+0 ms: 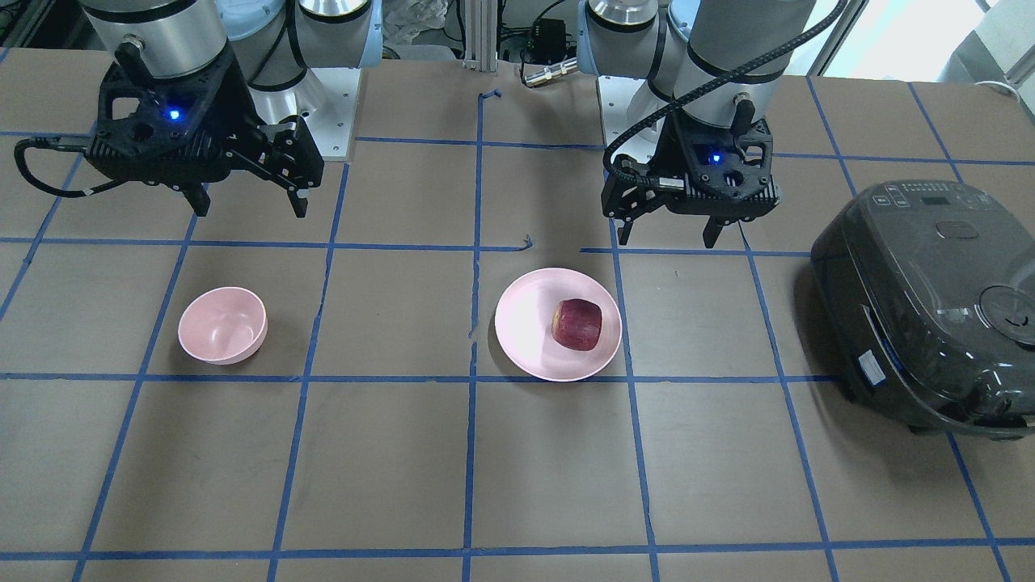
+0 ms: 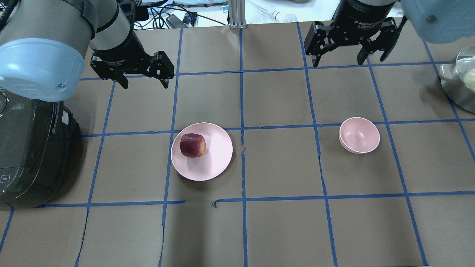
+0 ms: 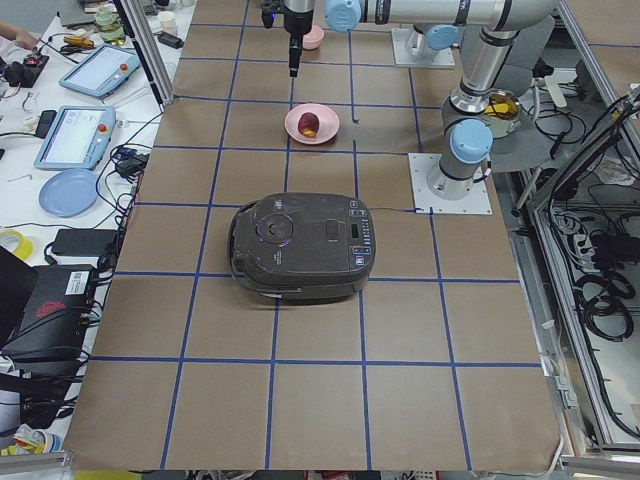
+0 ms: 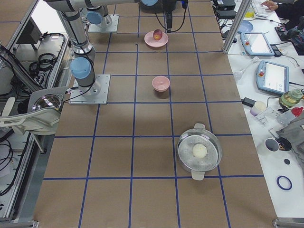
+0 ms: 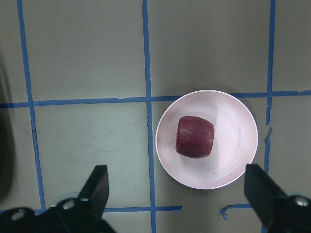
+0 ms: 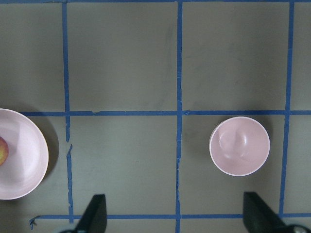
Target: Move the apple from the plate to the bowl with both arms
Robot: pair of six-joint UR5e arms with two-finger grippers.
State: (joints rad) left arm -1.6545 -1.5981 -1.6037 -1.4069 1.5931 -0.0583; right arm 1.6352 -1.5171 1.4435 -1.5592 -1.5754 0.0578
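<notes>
The dark red apple [image 1: 576,324] lies on the pale pink plate [image 1: 525,323], a little toward the plate's left side in the overhead view [image 2: 192,145]. The small pink bowl [image 2: 359,135] stands empty to the right of the plate [image 2: 217,155]. My left gripper [image 2: 144,84] is open and empty, raised behind and left of the plate. Its wrist view shows the apple [image 5: 194,137]. My right gripper [image 2: 338,62] is open and empty, raised behind the bowl, which shows in its wrist view [image 6: 239,145].
A black rice cooker [image 2: 26,148] sits at the table's left end, close to my left arm. A metal pot [image 2: 460,83] stands at the far right edge. The table is brown with a blue tape grid.
</notes>
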